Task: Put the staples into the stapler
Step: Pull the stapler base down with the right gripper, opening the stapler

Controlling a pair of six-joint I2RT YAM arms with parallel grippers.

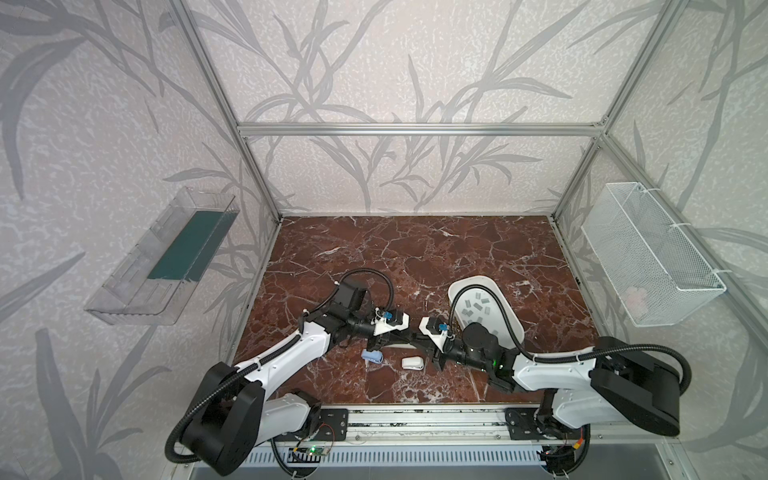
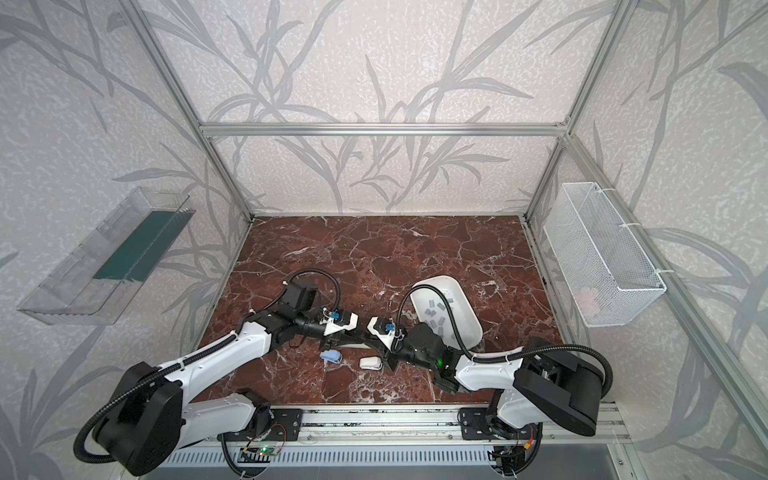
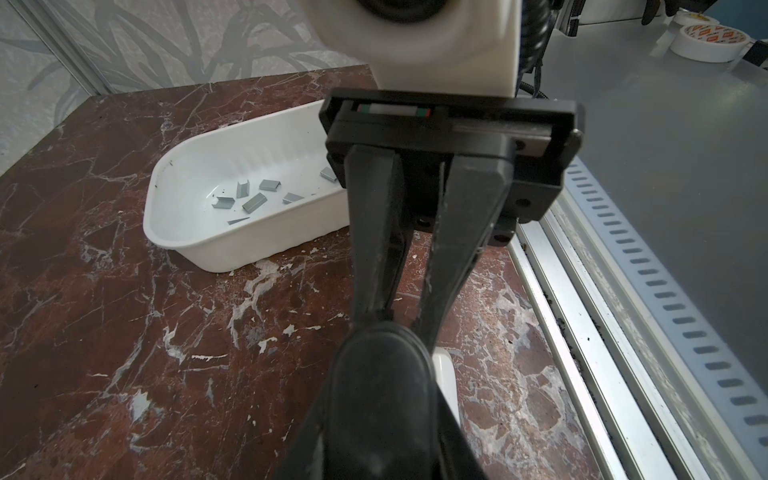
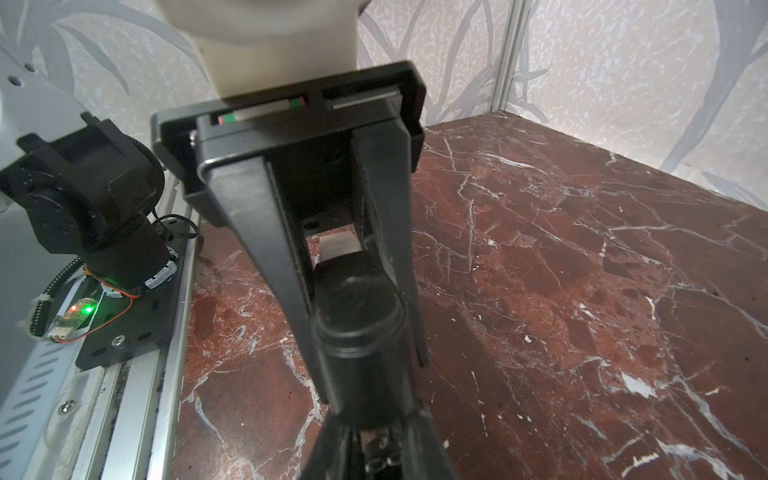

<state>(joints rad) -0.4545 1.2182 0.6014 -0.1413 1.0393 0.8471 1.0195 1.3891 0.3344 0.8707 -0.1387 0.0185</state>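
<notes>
In both top views the black stapler (image 1: pixel 409 341) spans between the two sets of jaws, over the red-brown marbled bench (image 1: pixel 415 257). The staples (image 1: pixel 476 305), short grey folded-metal strips, lie loose in the white plastic tray (image 1: pixel 505 326) behind the right jaws. A blue stapler (image 1: pixel 371 356) and a white stapler (image 1: pixel 412 363) sit just in front of the jaws.

In the left wrist view the right gripper (image 3: pixel 399 322) faces the lens, its jaws pinched shut on the stapler's smooth, rounded black end. The glossy, ribbed tray shows beyond them.

In the right wrist view the left gripper (image 4: pixel 370 365) clamps the opposite end, jaws closed against both flanks.

With both grips occupied, neither can fetch a strip. Whichever lets go leaves the slick shell held at one end only, so it could pivot or slip out onto the white stapler. The thin strips may skid on the tray floor or snap when pinched.
</notes>
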